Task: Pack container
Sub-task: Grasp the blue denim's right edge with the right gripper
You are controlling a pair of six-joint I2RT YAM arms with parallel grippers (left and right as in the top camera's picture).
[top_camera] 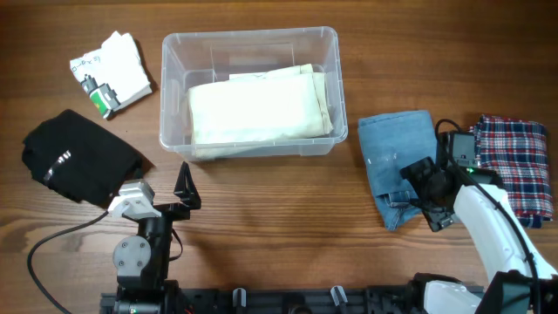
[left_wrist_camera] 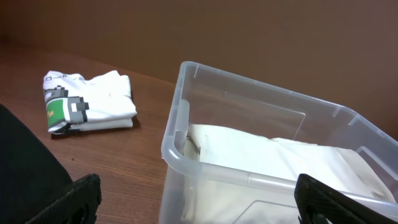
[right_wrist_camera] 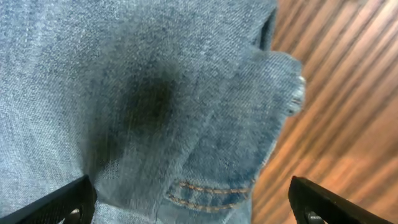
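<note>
The clear plastic container (top_camera: pixel 171 96) stands at the table's middle back with a folded cream cloth (top_camera: pixel 260 106) inside. It also shows in the left wrist view (left_wrist_camera: pixel 180 149), with the cream cloth (left_wrist_camera: pixel 261 158) in it. My left gripper (top_camera: pixel 167 194) is open and empty, in front of the container's near left corner. Folded blue jeans (top_camera: pixel 397 153) lie right of the container. My right gripper (top_camera: pixel 425 194) is open, low over the near right corner of the jeans (right_wrist_camera: pixel 155 93), fingers straddling their edge.
A folded black garment (top_camera: pixel 78 157) lies at the left. A folded white printed shirt (top_camera: pixel 112 71) lies at the back left, also in the left wrist view (left_wrist_camera: pixel 90 102). A folded plaid shirt (top_camera: pixel 516 161) lies at the far right.
</note>
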